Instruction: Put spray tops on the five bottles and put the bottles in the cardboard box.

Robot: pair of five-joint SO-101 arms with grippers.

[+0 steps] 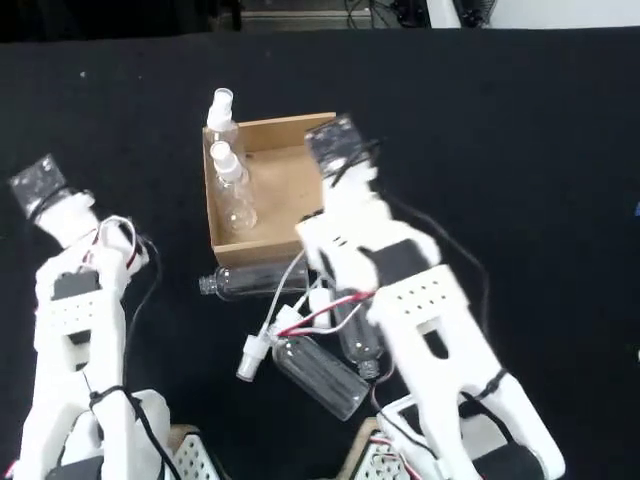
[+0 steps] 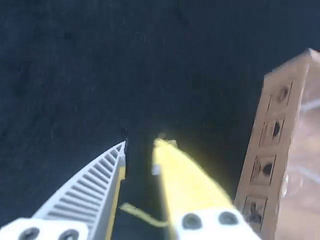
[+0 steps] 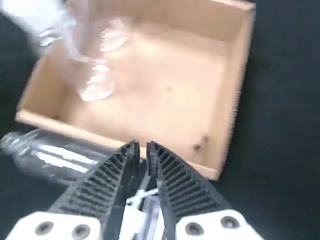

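Observation:
The cardboard box (image 1: 280, 190) stands open at the table's middle, with two spray-topped bottles (image 1: 232, 185) upright along its left wall. An uncapped bottle (image 1: 250, 282) lies on its side just in front of the box, also seen as the uncapped bottle (image 3: 45, 155). Nearer me lies a bottle with loose spray tops beside it, and another bottle (image 1: 360, 340) is partly under the right arm (image 1: 350, 230). My right gripper (image 3: 141, 145) hangs over the box's near wall (image 3: 100, 135), shut and empty. My left gripper (image 2: 141, 144) is slightly open and holds nothing, left of the box (image 2: 280, 150).
The black table (image 1: 520, 150) has free room to the right of and behind the box. Red and white cables (image 1: 310, 310) hang from the right arm over the lying bottles. Both arm bases (image 1: 190, 455) stand at the near edge.

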